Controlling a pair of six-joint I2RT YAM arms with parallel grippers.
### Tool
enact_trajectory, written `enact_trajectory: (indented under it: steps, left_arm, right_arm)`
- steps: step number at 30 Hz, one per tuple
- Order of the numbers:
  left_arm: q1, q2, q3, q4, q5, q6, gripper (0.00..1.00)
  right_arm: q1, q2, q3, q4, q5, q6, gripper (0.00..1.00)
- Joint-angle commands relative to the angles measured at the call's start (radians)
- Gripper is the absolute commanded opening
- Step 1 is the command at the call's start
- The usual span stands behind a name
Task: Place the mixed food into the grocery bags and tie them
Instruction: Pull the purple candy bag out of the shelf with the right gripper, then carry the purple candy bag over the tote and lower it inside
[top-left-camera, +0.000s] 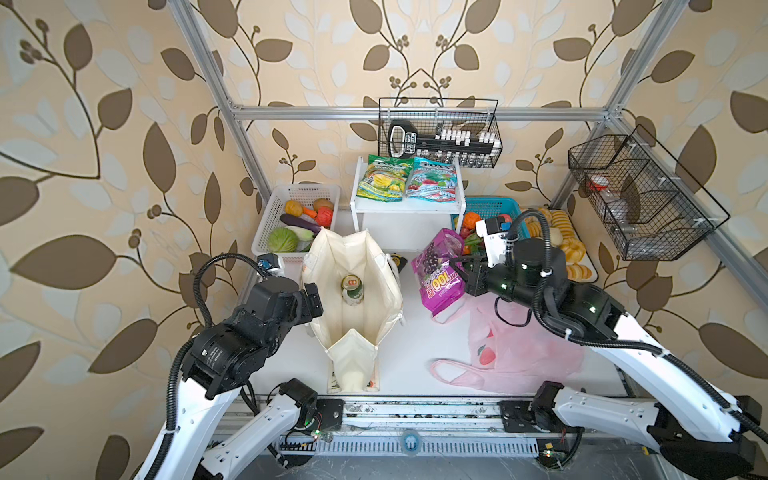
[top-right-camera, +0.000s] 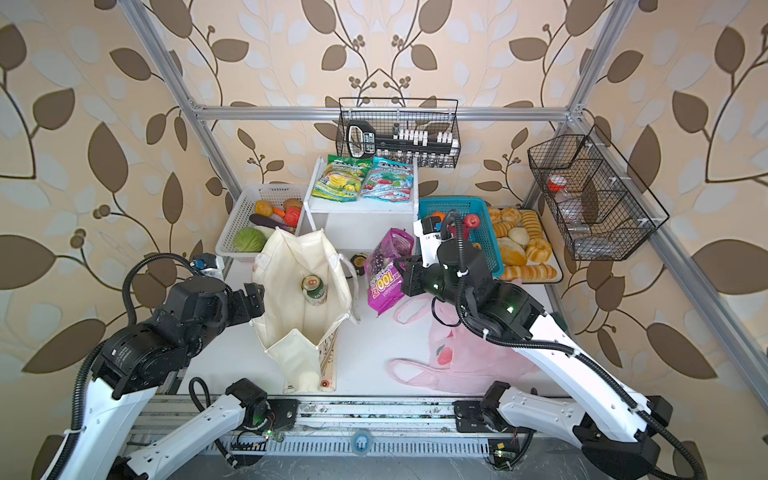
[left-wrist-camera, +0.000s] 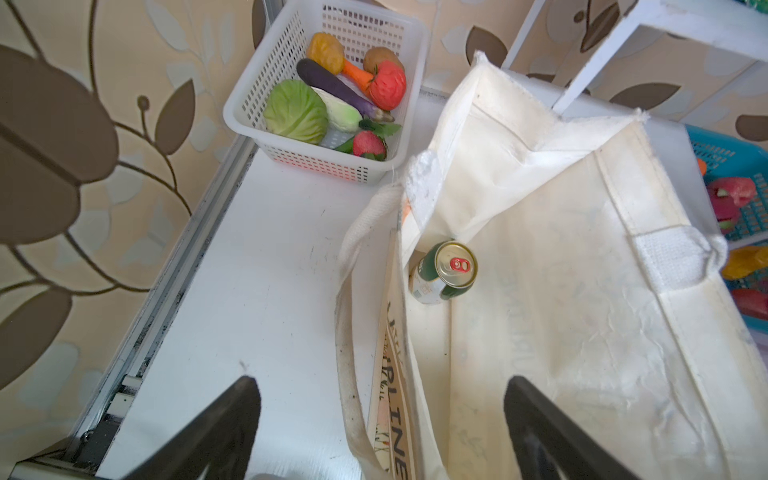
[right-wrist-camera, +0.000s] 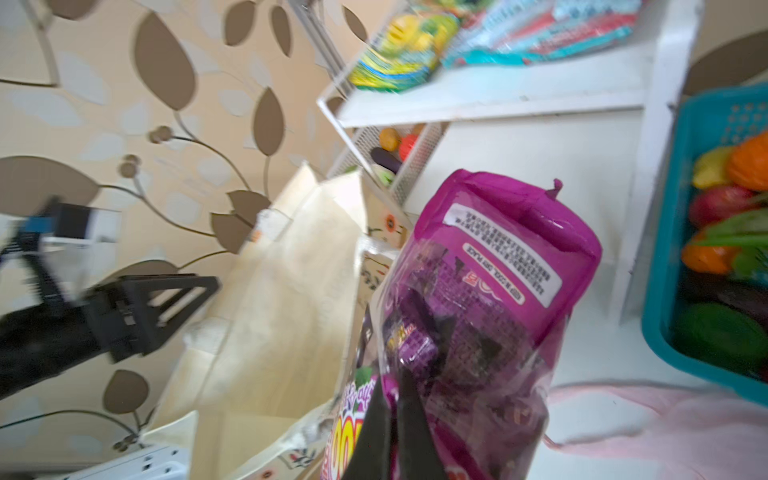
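- Here, the purple snack packet (top-left-camera: 440, 270) is seen just right of the cream canvas tote (top-left-camera: 384, 291). It is set between the tote and the blue basket (top-left-camera: 496, 206), and is not inside either bag.
- The packet is pinched at its right edge by the right gripper (top-left-camera: 459, 268), with the fingers pressed together on the film. In the right wrist view the packet is shown standing up from those dark fingers (right-wrist-camera: 415, 424), its sealed end pointing away.
- The packet's near end is seen over a loop handle of the pink plastic bag (top-left-camera: 519, 353), which lies flat on the table at the near right, under the right arm. Whether packet and handle touch cannot be told.
- The green drink can (top-left-camera: 352, 289) is standing upright on the floor of the open tote, close to its left wall.
- The left gripper (top-left-camera: 312, 300) is held at the tote's left rim with its fingers spread wide and nothing pinched. In the left wrist view the tote's lettered left wall is seen running between the two fingers (left-wrist-camera: 226, 424).
- The teal-and-red snack packet (top-left-camera: 434, 183) is laid on top of the white shelf (top-left-camera: 409, 205) at the far middle, with the green-and-yellow packet (top-left-camera: 386, 178) touching it on the left.
- The toy fruits (top-left-camera: 471, 219) are kept in the blue basket at the far right, behind the right gripper.
- A white basket (top-left-camera: 291, 195) of toy vegetables is placed at the far left, just behind the tote.
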Motion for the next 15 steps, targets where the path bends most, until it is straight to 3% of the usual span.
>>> enact_trajectory:
  steps: [1, 7, 10, 15]
  left_arm:
    - [0.003, 0.004, -0.033, -0.032, 0.044, -0.061, 0.88]
    - [0.003, -0.026, -0.087, 0.013, 0.100, -0.075, 0.63]
    - [0.003, -0.031, -0.094, 0.020, 0.095, -0.072, 0.46]
    - [0.004, -0.035, -0.094, 0.033, 0.102, -0.048, 0.27]
  right_arm:
    - [0.080, 0.013, 0.112, 0.046, 0.022, -0.044, 0.00]
    - [0.182, 0.154, 0.227, 0.103, -0.008, -0.063, 0.00]
    - [0.199, 0.250, 0.274, 0.116, -0.003, -0.071, 0.00]
    - [0.214, 0.404, 0.370, 0.103, 0.007, -0.095, 0.00]
